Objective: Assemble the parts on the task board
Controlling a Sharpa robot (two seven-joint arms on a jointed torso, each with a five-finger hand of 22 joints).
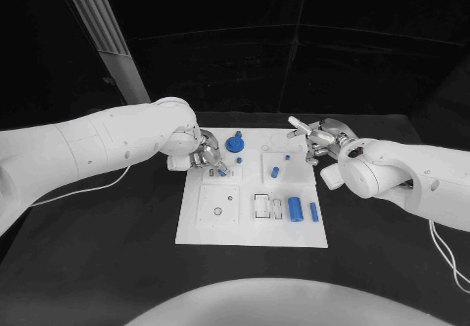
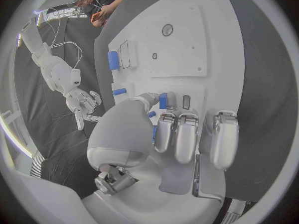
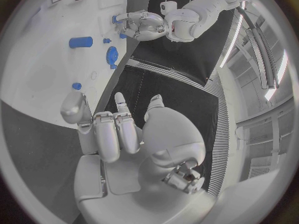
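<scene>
The white task board lies in the middle of the black table. My left hand hovers over its far left part and pinches a small blue part between thumb and a finger, just above the board. My right hand hangs at the board's far right corner with fingers apart and nothing in it. A blue gear-shaped part stands at the far edge, and a short blue cylinder lies mid-board. A thicker blue cylinder and a thin blue bar lie at the near right.
Rectangular recesses and a round-holed plate mark the board's near half. A pale post rises at the back left. A white cable trails over the table on the left. Black table surrounds the board.
</scene>
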